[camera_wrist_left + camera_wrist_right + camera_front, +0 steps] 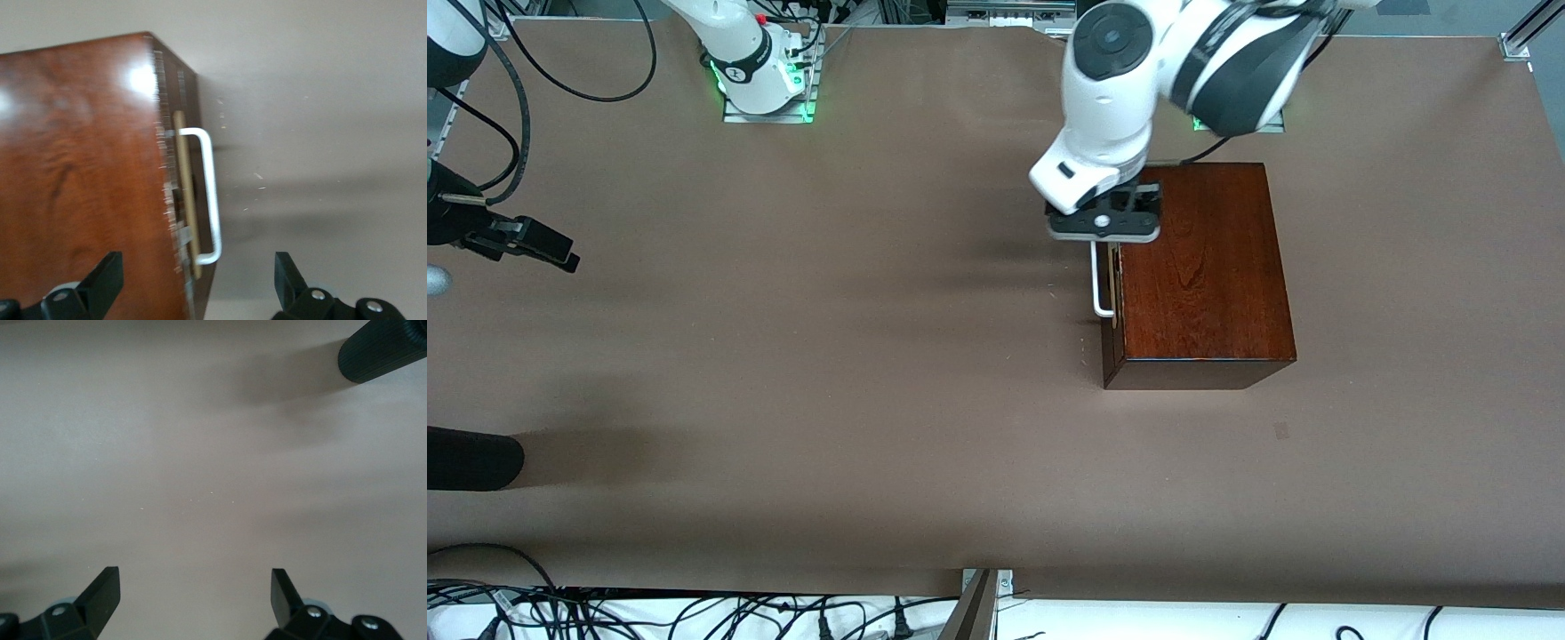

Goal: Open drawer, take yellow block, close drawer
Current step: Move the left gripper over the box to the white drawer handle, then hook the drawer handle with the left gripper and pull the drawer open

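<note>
The dark reddish-brown wooden box (pixel 1200 267) stands toward the left arm's end of the table. Its drawer (pixel 1112 293) faces the right arm's end, with a white U-shaped handle (pixel 1098 280). A thin pale strip shows between handle and box top. My left gripper (pixel 1104 233) hangs open over the handle's end that lies farther from the front camera. In the left wrist view the gripper (pixel 197 267) straddles the handle (pixel 210 193) and the box edge (pixel 80 167) without touching. My right gripper (pixel 560 253) waits open over bare table (pixel 193 583). The yellow block is hidden.
A black ribbed cylinder (pixel 471 458) (pixel 380 350) juts in at the right arm's end of the table. Cables (pixel 694 613) and a metal bracket (pixel 978 604) lie along the table edge nearest the front camera. Brown tabletop (pixel 827 356) spreads in front of the drawer.
</note>
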Motion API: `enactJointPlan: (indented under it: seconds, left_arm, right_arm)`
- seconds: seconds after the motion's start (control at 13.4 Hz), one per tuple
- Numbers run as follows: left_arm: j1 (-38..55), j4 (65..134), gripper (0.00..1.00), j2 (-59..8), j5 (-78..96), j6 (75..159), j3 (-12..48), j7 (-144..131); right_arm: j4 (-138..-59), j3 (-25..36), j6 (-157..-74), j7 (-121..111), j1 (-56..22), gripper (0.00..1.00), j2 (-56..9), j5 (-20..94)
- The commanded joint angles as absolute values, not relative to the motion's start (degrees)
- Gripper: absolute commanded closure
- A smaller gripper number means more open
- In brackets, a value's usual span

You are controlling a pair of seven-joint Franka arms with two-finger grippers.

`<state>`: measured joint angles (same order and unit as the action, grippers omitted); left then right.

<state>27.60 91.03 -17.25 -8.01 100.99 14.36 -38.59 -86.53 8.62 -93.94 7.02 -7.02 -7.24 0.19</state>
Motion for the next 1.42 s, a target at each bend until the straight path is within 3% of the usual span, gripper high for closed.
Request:
enactJointPlan:
  seconds: [0.0,0.3,1.35]
  left_arm:
    - [29.9,89.8,0.00,-22.3,-11.2,104.5,14.0,-40.1]
    - [31.3,95.6,0.00,-24.3,-15.3,112.7,13.9,-40.9]
    - [31.2,98.3,0.00,-27.8,-15.2,116.4,11.1,-44.5]
  right_arm:
    - [-85.9,8.7,-93.6,7.5,-7.1,0.00,-7.3,0.7]
    - [-85.9,8.8,-93.6,7.5,-7.1,0.00,-7.4,0.6]
    - [-85.9,8.8,-93.6,6.7,-6.9,0.00,-7.5,0.6]
